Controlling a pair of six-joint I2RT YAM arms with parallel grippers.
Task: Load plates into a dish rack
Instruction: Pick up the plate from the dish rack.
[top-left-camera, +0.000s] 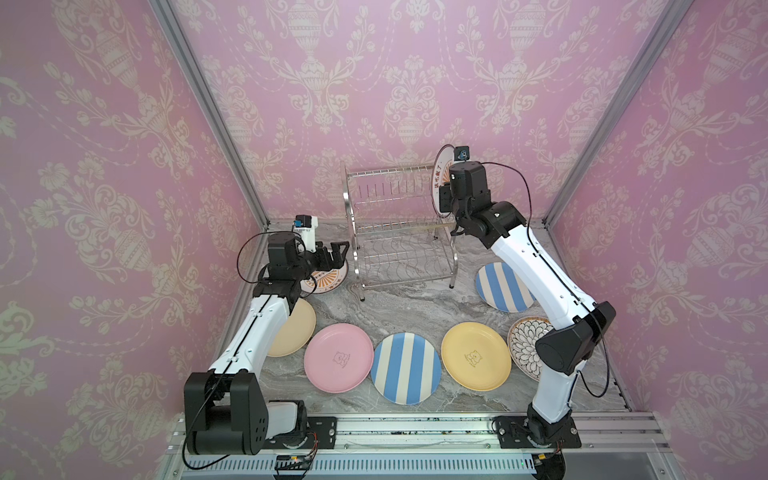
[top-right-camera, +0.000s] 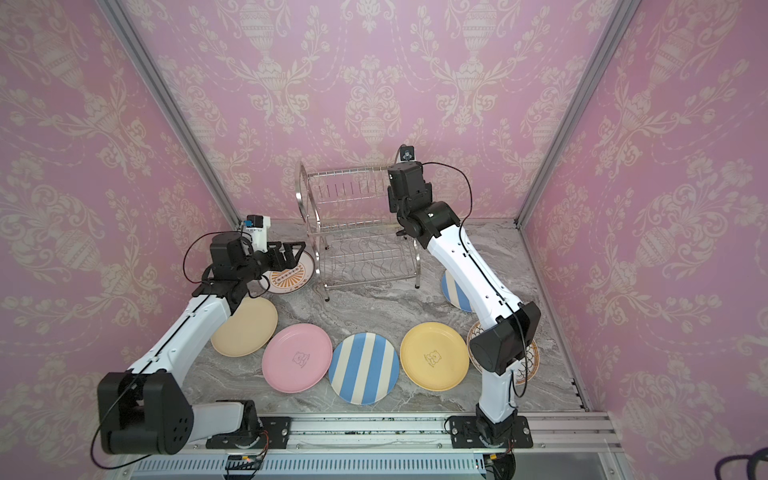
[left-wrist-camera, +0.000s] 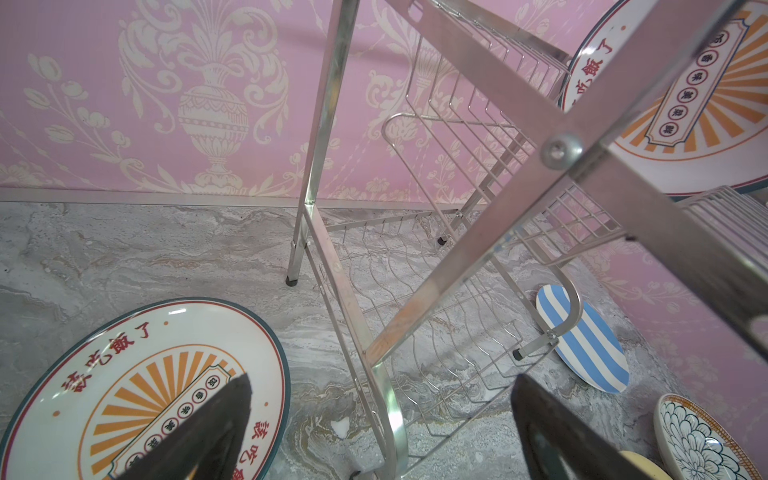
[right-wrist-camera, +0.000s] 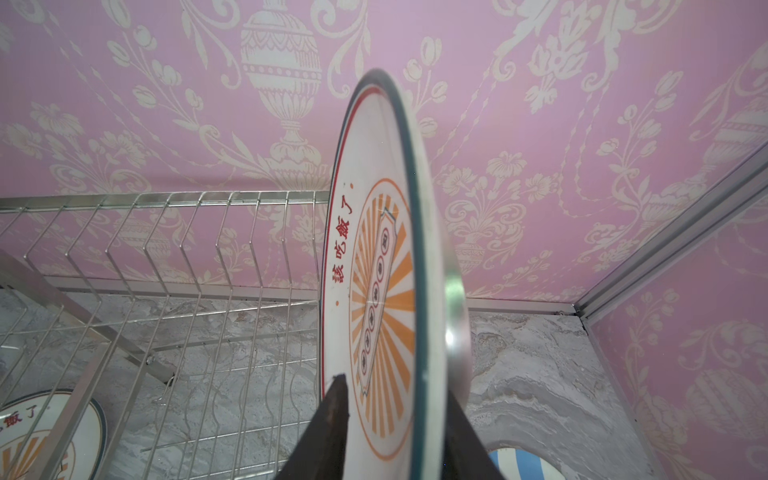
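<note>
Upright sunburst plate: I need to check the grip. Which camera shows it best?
The right wrist view: the upright sunburst plate fills the frame nearly edge-on, rim pinched by the right gripper. The left wrist view shows its face behind the dish rack bars; a top view shows only a sliver.

A shiny chrome wire two-tier dish rack (top-right-camera: 357, 224) stands at the centre of the frame on a grey marbled tabletop (top-right-camera: 374, 307). Just left of it, the left gripper (top-right-camera: 288, 254) hovers with its jaws apart over a round white plate with an orange sunburst (top-right-camera: 291, 279). Across the lower middle lie a cream plate (top-right-camera: 249, 328), a pink plate (top-right-camera: 297, 357), a blue-and-white striped plate (top-right-camera: 363, 368) and a yellow plate (top-right-camera: 434, 355). At right, the white right arm (top-right-camera: 461, 262) covers part of a second striped plate (top-right-camera: 453, 293) and a black-petal patterned plate (top-right-camera: 532, 361). By its wrist, at the rack's upper right end, an edge-on plate (top-right-camera: 395, 162) shows only as a thin curved rim.
</note>
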